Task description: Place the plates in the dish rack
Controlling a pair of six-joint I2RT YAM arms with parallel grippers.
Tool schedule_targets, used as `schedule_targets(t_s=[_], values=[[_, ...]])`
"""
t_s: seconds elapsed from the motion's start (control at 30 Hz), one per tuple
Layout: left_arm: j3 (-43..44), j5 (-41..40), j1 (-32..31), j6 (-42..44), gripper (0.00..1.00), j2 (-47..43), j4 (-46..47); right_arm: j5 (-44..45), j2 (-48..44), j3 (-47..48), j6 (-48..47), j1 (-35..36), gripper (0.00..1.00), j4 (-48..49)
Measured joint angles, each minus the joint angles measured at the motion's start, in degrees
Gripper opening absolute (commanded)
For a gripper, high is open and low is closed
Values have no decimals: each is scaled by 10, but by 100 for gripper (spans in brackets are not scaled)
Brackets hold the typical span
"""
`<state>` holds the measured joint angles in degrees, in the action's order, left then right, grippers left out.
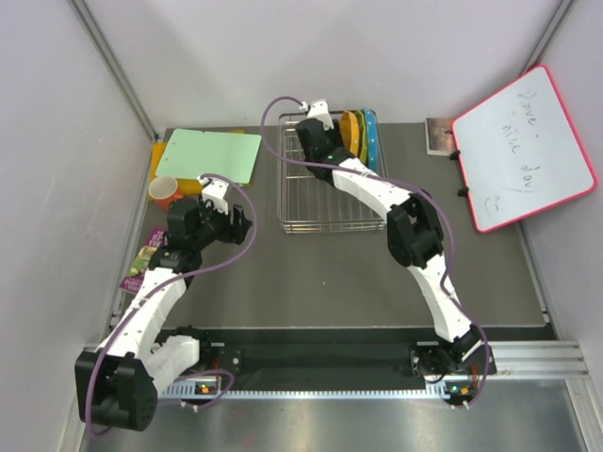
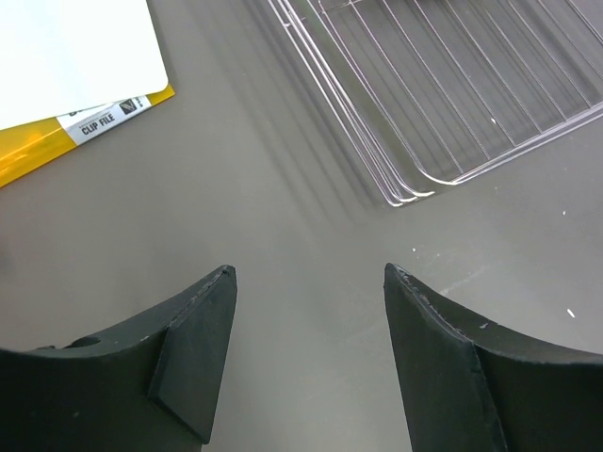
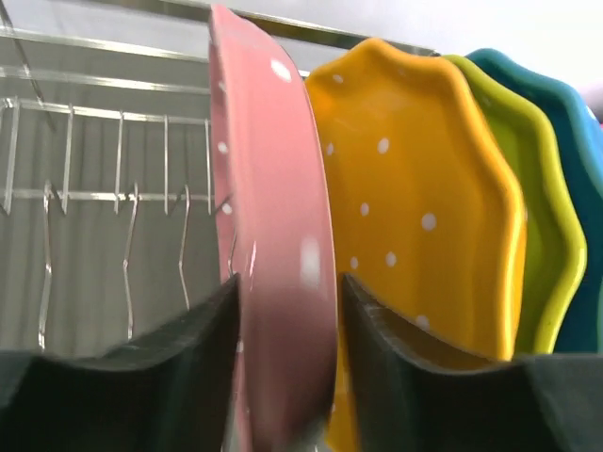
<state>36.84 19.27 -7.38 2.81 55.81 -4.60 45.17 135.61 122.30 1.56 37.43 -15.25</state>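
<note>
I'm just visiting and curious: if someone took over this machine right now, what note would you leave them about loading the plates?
The left claw is open and empty, above the grey table by a corner of the silver wire dish rack.
The right claw straddles the pink polka-dot scalloped plate, which stands upright in the rack; I cannot tell if it is clamped.
Done: the orange plate, yellow-green plate and blue plate, scalloped too, stand in a row beside it.
Left: check the pink one is seated, free the claw and back away. No plate shows outside the rack.
</note>
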Motion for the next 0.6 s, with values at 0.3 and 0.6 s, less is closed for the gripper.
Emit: schedule_targets(t_s=[0.3, 0.6], values=[[0, 2, 0, 16, 99, 1, 5, 0, -45, -8, -41, -1, 65, 31], [30, -15, 0, 36, 99, 1, 7, -20, -264, -139, -61, 12, 100, 54]])
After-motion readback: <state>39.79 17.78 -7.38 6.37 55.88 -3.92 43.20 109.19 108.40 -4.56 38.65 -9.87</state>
